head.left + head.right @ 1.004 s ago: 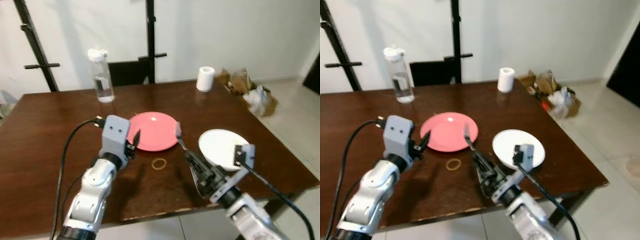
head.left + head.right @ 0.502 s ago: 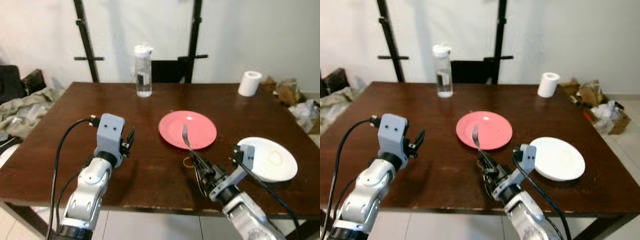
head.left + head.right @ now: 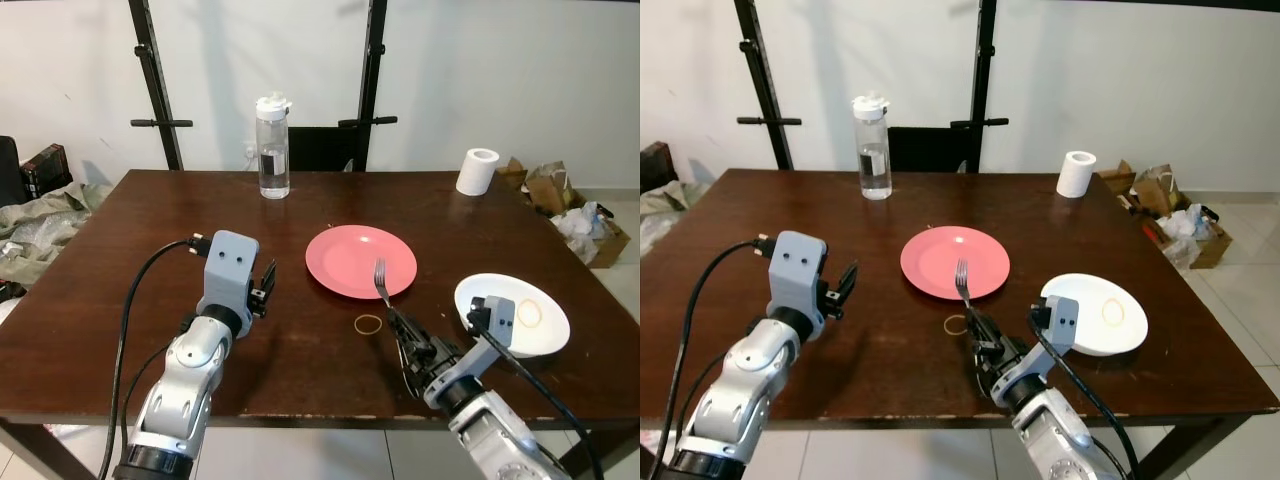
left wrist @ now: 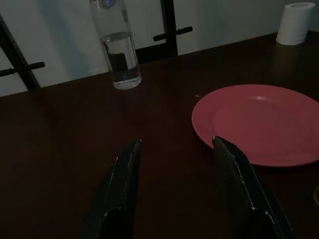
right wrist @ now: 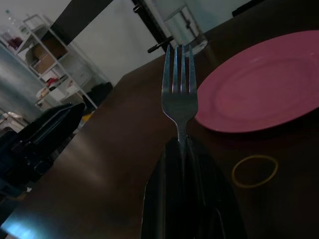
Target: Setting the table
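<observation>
Swinging round to face the dark wooden bench (image 3: 120,300) squarely, the robot now has its right gripper (image 3: 408,336) pinching the silver fork (image 3: 383,285) level just beside the round pink plate (image 3: 361,260) (left gripper (image 3: 264,287) spread, empty), seemingly ready to lay it.

Dark brown desk (image 3: 120,260), a pink plate (image 3: 360,260), a white plate (image 3: 545,320), a silver fork (image 3: 381,278), a yellow rubber band (image 3: 369,323), a white paper roll (image 3: 478,171), clear bottle (image 3: 272,150).

Head views are bright, evenly lit and sharp, while both wrist views are dim, with soft backgrounds.
</observation>
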